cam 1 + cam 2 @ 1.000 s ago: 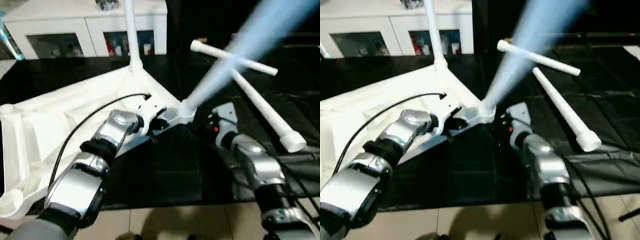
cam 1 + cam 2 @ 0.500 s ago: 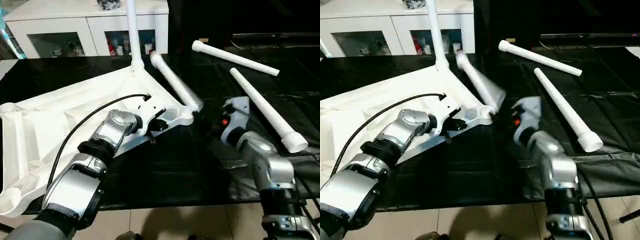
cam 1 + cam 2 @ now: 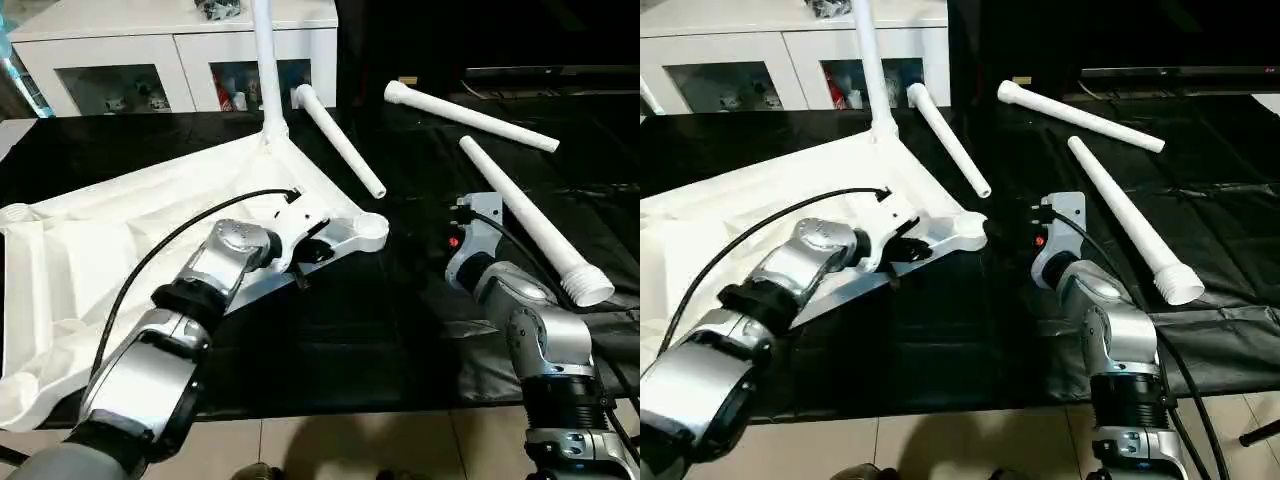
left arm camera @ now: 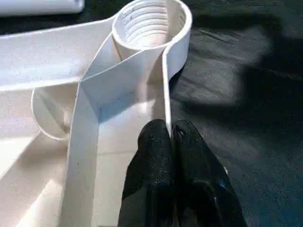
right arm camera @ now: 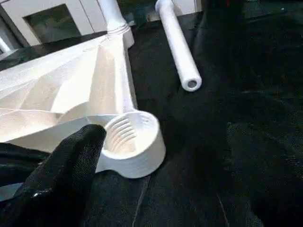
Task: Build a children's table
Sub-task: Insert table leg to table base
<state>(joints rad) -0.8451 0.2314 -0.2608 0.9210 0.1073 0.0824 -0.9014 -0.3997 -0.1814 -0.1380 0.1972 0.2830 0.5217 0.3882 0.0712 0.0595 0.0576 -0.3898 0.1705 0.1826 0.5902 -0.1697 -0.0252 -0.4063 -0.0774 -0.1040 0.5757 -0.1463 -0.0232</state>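
head views: left tool (image 3: 318, 246) clamped on the rim of the upturned table top (image 3: 120, 250), beside the empty corner socket (image 3: 370, 226). right tool (image 3: 1040, 215) spread wide, holding nothing; loose leg (image 3: 338, 140) lies beyond it. left wrist view: fingers (image 4: 154, 146) pinch the rim wall. right wrist view: one finger (image 5: 71, 165) beside the socket; the other is faint against the black cloth.

A: From where do the head views look?

B: From above and behind the silver forearms, facing forward and down over the upturned table top (image 3: 130, 240) towards the white cabinet (image 3: 170, 50).

A: And the wrist views?

B: Each looks along its own black fingers, very close. Both share the round corner socket (image 4: 149, 23), seen from opposite sides; the head views show it mid-scene.
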